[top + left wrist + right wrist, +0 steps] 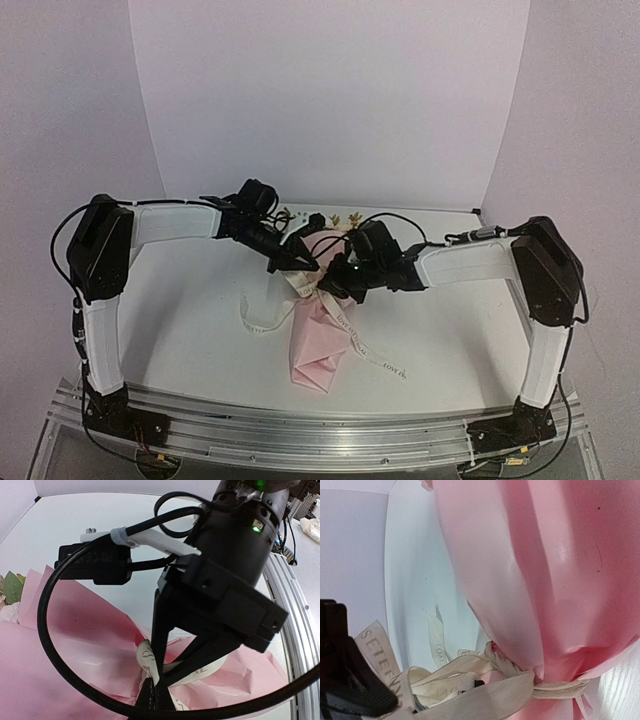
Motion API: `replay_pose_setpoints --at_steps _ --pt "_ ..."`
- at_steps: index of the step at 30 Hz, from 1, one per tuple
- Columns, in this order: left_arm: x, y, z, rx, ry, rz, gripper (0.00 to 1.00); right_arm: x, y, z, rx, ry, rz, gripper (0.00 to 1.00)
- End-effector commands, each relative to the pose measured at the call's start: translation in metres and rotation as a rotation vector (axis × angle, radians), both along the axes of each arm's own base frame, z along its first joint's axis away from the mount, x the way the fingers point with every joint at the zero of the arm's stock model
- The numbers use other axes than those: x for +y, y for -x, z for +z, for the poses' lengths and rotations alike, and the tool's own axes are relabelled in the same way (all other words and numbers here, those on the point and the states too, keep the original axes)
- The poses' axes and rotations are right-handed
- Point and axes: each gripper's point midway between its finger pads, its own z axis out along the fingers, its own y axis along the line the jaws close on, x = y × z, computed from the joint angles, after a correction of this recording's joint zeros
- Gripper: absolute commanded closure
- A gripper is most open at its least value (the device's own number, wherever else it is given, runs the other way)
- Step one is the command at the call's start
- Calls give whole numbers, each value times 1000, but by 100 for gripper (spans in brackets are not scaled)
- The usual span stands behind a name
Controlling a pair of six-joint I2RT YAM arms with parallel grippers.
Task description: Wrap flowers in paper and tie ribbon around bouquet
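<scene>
The bouquet lies mid-table, a cone of pink paper [318, 345] pointing toward the near edge. The cream ribbon [262, 322] is wound round its neck, and the ends trail left and right. My left gripper [297, 265] and right gripper [336, 285] meet over the neck and hide it. In the left wrist view my left gripper [154, 696] is shut on a fold of ribbon [145, 659], and the right gripper's fingers [161, 630] pinch the same knot. A leaf of the flowers [11, 586] shows at the left edge. In the right wrist view ribbon loops [485, 695] cover my right fingers beside the paper [530, 570].
An aluminium rail [320, 432] runs along the near edge, where both arm bases stand. White walls close in the back and sides. A black cable loop [45, 630] from the right arm hangs over the paper. The bouquet's flowers show toward the back wall.
</scene>
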Motion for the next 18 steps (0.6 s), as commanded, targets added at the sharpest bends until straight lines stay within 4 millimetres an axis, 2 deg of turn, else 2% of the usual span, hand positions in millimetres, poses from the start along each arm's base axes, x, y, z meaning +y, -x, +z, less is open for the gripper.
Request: replay_pose_setpoints --at_steps 1,8,12,18 --pt "1 8 16 19 39 -3 100 6 -28 12 -68 -76 -100 100" --pt "3 8 -3 38 12 -7 100 14 -40 23 -141 -214 -133 100" --pt "-2 16 -4 60 41 -33 100 18 -43 12 -122 -248 -153 100" --pt "0 30 -26 143 27 -60 100 20 -49 -6 -142 -285 -161 100"
